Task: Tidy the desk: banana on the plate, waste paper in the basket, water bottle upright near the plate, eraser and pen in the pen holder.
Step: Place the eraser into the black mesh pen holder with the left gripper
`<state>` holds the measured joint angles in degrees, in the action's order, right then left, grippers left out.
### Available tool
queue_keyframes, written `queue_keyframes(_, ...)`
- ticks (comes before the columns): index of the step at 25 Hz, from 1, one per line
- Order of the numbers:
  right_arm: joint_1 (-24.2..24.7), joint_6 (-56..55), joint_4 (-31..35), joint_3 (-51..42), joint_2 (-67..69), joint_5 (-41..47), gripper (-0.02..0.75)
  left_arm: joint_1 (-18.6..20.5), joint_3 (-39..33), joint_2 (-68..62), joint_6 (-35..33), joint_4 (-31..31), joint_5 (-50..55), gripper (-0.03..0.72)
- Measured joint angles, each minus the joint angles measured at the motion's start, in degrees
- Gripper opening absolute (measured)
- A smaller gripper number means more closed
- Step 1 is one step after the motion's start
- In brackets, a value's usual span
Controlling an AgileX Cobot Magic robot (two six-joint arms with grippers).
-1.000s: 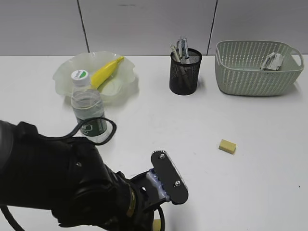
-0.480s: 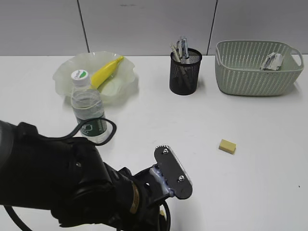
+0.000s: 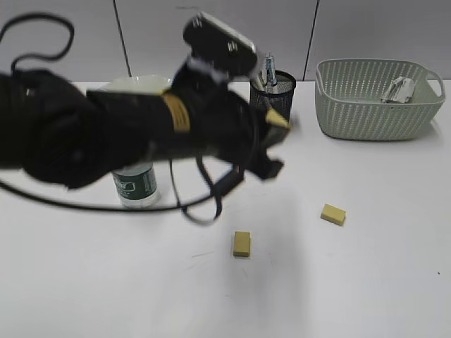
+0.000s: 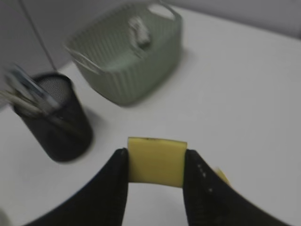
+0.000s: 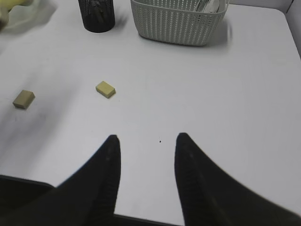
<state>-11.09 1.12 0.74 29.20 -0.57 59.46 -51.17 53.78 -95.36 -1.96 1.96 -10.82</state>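
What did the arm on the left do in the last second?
It swung up from the near edge of the desk toward the pen holder, and its end effector now grips a yellow eraser. That uncovered another eraser lying on the desk. The third eraser, water bottle and basket stayed put.

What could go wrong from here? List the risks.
1. The left gripper pinches the eraser only by its ends; it could slip out short of the pen holder.
2. Pens crowd the holder, so the eraser may bounce off them.
3. Two more erasers lie on the desk and could be missed.
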Motion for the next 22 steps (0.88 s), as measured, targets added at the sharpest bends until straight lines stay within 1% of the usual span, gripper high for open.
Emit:
queue_keyframes(2, 0.0, 0.0, 0.0, 0.0, 0.0, 0.0, 0.319, 4.43, 6.92, -3.2, 0.0, -0.06, -1.21, 0.267)
queue_keyframes(5, 0.0, 0.0, 0.0, 0.0, 0.0, 0.0, 0.319, 8.22, 20.56, -11.18, 0.0, -0.31, -1.02, 0.267)
queue_keyframes(9, 0.0, 0.0, 0.0, 0.0, 0.0, 0.0, 0.319, 9.18, 35.92, -23.52, 0.0, -0.32, 2.12, 0.267)
queue_keyframes(11, 0.0, 0.0, 0.0, 0.0, 0.0, 0.0, 0.319, 9.18, 41.04, -28.86, 0.0, -0.21, 3.76, 0.267)
queue_keyframes(14, 0.0, 0.0, 0.0, 0.0, 0.0, 0.0, 0.319, 9.25, 46.05, -34.11, 0.0, -0.07, 5.3, 0.267)
queue_keyframes(16, 0.0, 0.0, 0.0, 0.0, 0.0, 0.0, 0.319, 9.76, 47.83, -36.02, 0.0, 0.08, 5.4, 0.267)
queue_keyframes(22, 0.0, 0.0, 0.0, 0.0, 0.0, 0.0, 0.319, 12.36, 48.66, -36.73, 0.0, 0.08, 4.83, 0.267)
